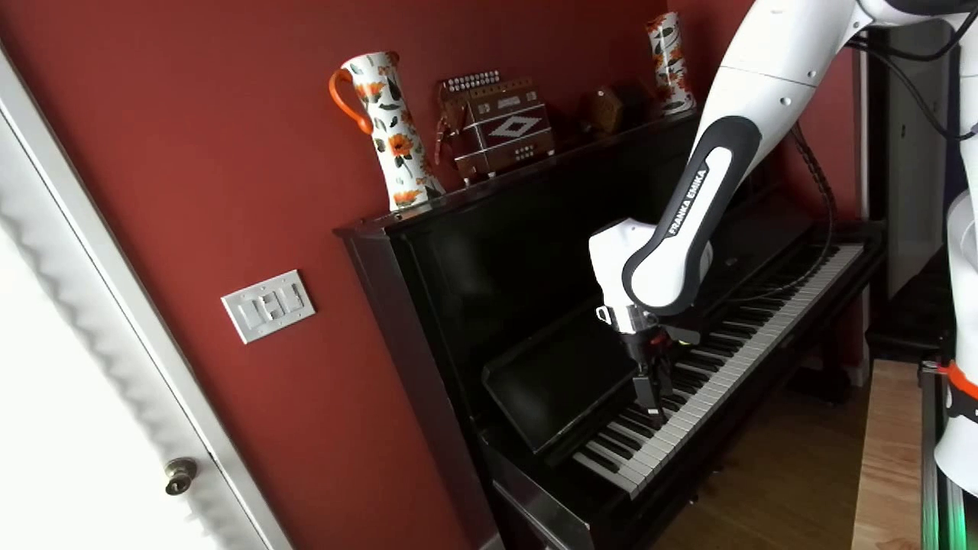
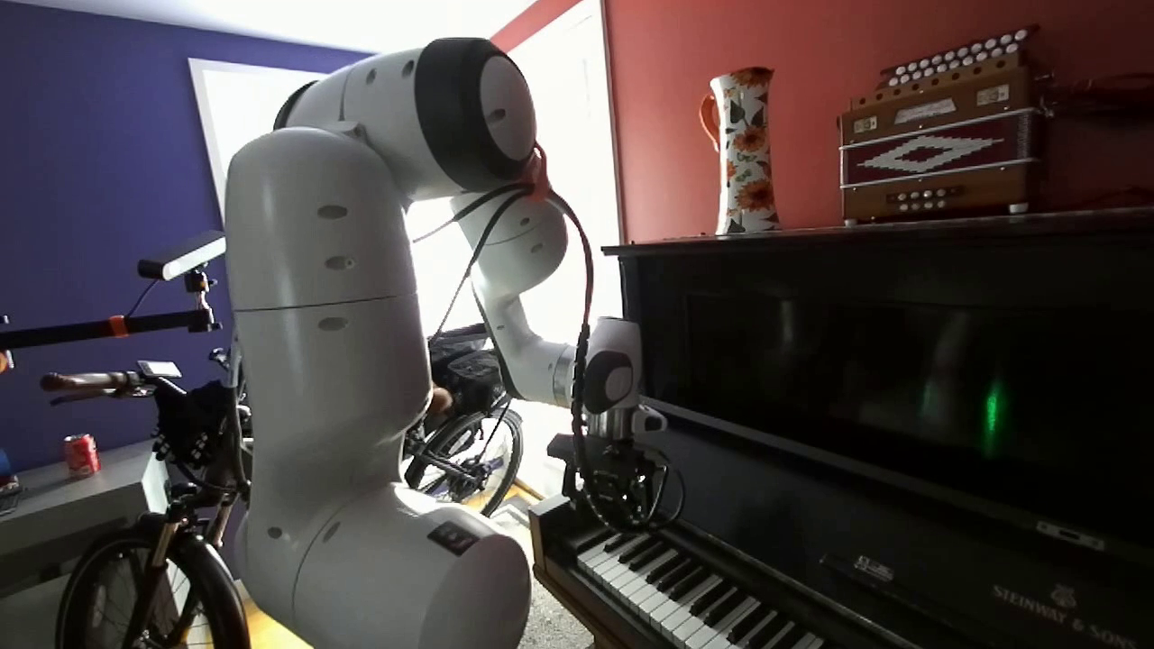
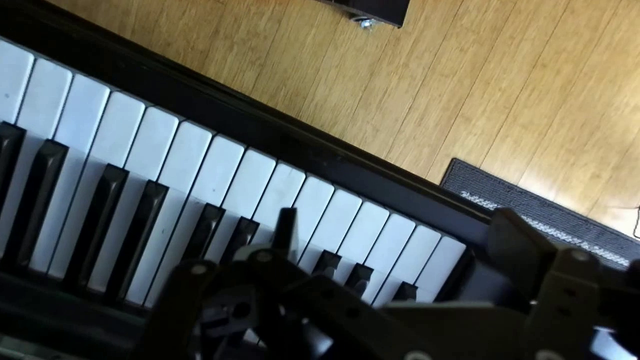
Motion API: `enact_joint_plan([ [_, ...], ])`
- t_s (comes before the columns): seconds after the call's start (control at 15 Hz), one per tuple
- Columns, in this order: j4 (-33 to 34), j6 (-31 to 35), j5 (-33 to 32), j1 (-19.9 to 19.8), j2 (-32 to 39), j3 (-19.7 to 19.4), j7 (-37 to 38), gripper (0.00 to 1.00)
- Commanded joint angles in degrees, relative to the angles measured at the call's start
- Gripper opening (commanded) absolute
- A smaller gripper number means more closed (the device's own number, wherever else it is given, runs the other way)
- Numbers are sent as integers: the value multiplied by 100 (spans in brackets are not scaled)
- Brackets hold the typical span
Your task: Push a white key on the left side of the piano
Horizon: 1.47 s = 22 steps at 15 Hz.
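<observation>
The glossy black upright piano [image 1: 466, 267] stands against the red wall, and it also shows in an exterior view [image 2: 856, 333]. Its white keys [image 1: 663, 443] run in a long row with black keys [image 3: 145, 215] between them. My gripper [image 1: 655, 401] points down over the keys near the keyboard's left end, and it also hangs there in an exterior view [image 2: 622, 509]. In the wrist view the gripper [image 3: 397, 227] is open, its fingertips wide apart with nothing between them. One fingertip is over a white key [image 3: 280, 192], the other past the keyboard's end. I cannot tell whether it touches a key.
The music desk panel [image 1: 565, 374] is close behind the gripper. Flowered vases [image 1: 393, 130] and an accordion [image 1: 504, 126] stand on the piano top. A cable [image 2: 584, 397] hangs along the arm. A black front rail [image 3: 300, 135] borders the keys. Bicycles [image 2: 473, 460] stand behind the arm.
</observation>
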Motion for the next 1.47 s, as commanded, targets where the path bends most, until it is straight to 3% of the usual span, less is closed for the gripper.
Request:
enact_joint_plan([
  [0.0, 127, 721, 153, -22, 717, 102, 75, 66],
  [0.47, 120, 1488, -249, -48, 1210, -15, 677, 11],
  [0.6, 131, 1521, -391, -26, 1251, -93, 841, 0],
  [1.4, 191, 1783, -413, -96, 1655, -135, 1083, 0],
])
